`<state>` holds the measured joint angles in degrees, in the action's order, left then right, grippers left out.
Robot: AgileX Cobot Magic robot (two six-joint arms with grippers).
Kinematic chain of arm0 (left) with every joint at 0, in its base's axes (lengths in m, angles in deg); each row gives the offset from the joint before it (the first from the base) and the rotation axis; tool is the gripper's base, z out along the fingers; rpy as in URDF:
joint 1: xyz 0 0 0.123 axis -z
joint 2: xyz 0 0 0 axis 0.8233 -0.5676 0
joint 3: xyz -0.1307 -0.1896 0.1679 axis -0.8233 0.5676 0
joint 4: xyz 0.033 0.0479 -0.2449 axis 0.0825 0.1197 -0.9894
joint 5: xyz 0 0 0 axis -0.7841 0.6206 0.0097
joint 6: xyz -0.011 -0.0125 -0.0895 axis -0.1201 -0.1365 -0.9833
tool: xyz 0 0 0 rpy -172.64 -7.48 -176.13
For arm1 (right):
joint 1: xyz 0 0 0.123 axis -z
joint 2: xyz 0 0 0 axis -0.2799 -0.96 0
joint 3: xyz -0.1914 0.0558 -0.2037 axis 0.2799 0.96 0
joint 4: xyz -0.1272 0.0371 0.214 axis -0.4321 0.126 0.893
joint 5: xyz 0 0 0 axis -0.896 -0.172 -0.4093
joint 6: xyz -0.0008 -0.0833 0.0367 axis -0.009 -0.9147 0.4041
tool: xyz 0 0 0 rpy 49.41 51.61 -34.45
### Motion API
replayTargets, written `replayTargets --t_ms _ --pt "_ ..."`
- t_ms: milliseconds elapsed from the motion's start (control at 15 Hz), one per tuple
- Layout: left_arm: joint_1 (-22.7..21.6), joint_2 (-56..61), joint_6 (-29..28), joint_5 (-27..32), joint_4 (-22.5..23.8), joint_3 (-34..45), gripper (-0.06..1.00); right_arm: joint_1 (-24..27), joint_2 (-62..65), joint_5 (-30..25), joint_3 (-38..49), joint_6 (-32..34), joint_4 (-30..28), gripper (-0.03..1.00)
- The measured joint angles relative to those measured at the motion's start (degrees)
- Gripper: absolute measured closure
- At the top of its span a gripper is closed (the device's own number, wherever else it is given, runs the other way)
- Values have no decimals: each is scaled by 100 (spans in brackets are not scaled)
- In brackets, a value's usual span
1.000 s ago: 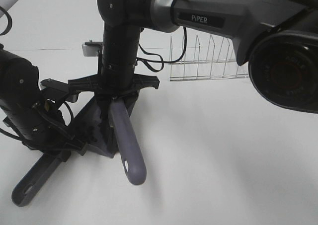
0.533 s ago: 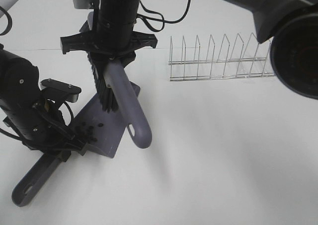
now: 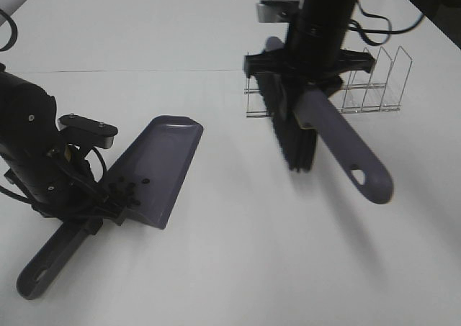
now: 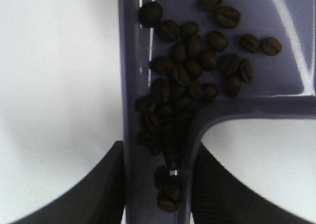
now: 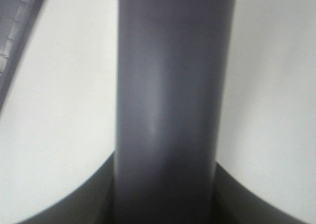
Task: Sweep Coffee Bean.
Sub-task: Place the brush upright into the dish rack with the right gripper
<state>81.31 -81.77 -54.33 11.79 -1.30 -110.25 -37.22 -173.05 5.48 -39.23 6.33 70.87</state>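
Observation:
The grey dustpan (image 3: 167, 153) lies on the white table at the left, its handle pointing to the front left. My left gripper (image 3: 97, 214) is shut on that handle; in the left wrist view it (image 4: 155, 204) clamps the dustpan (image 4: 281, 70) where the handle joins the pan. The coffee beans (image 3: 130, 189) lie heaped at the pan's handle end, and they show close up in the left wrist view (image 4: 185, 80). My right gripper (image 3: 306, 88) is shut on the brush (image 3: 346, 157) and holds it in the air at the right, black bristles (image 3: 292, 135) down. The right wrist view shows the brush's handle (image 5: 168, 85) and, at the top left, an edge of the dustpan.
A wire dish rack (image 3: 371, 81) stands at the back right, just behind the raised brush. The left arm's black body (image 3: 29, 146) sits at the table's left edge. White table (image 3: 238, 268) lies between dustpan and brush.
The right gripper has lifted the brush off the dustpan and carried it to the right, in front of the rack. The beans now show in the pan. Left arm and dustpan have not moved.

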Motion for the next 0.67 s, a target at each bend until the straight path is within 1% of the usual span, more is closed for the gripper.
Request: replayTargets --t_ms 133,200,533,667 --pt "0 0 0 11 0 0 63 567 109 0 710 -269 -92 68" --pt "0 0 0 29 0 0 63 1026 63 0 1129 -424 -183 68" --pt "0 0 0 46 -11 0 63 1862 11 11 1220 -642 -286 68" --pt "0 0 0 52 -11 0 63 2023 11 11 1220 -773 -338 68"
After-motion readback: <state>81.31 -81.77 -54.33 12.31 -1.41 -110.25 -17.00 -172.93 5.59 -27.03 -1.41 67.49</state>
